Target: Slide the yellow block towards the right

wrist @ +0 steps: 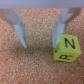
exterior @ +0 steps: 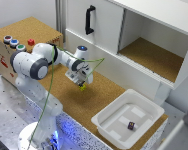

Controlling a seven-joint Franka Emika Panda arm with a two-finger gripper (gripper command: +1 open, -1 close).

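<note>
letters on yellow block [wrist: 66,49], wrist-only

Cork-topped bench [exterior: 101,100] runs diagonally through the exterior view; a perforated metal base plate [exterior: 6,107] lies at that view's lower left. White cabinet [exterior: 144,30] stands behind the bench, with a black handle [exterior: 89,19] on its closed door and an open compartment [exterior: 154,55] floored in cork. White tray [exterior: 106,122] sits on the bench end, and a cork-covered box [exterior: 29,27] carrying coloured round buttons [exterior: 14,43] stands at the upper left.
</note>
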